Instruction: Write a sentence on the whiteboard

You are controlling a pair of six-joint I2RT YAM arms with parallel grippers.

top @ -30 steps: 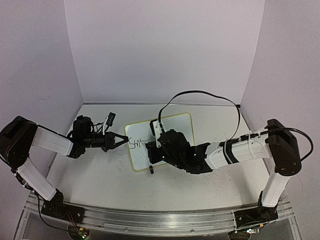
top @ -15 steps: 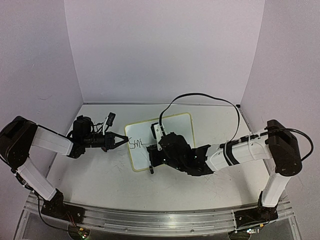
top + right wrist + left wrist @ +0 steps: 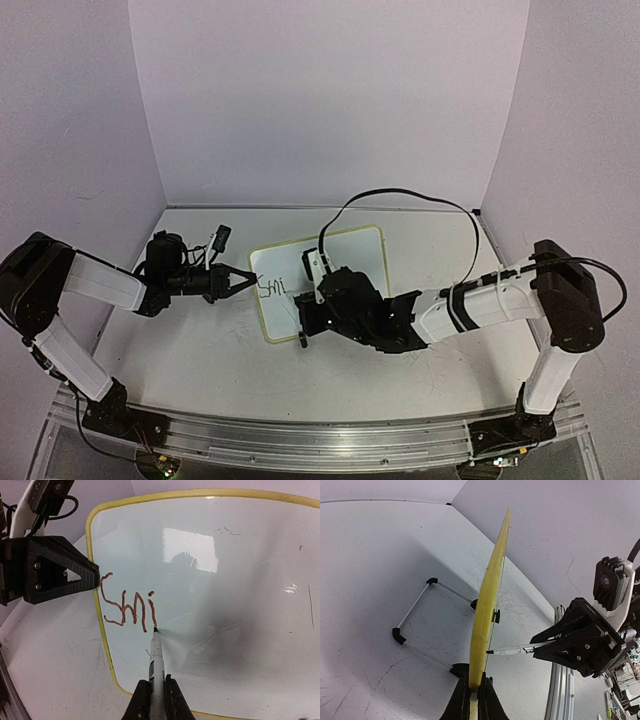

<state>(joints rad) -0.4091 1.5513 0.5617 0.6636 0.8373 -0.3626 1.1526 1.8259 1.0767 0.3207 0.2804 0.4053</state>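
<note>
our left end effector (image 3: 473,697) clamps the whiteboard (image 3: 240,595) by its left rim; our right end effector (image 3: 157,695) grips a marker (image 3: 156,657), its tip touching the lower end of the "i" in the sentence (image 3: 129,607), which reads "smi".

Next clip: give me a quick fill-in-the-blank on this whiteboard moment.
1. The left gripper clamps the whiteboard by its ___-coloured rim.
2. The right gripper presses a marker's tip against the ___.
3. The sentence so far reads only ___.

Missing words: yellow; whiteboard; Smi
</note>
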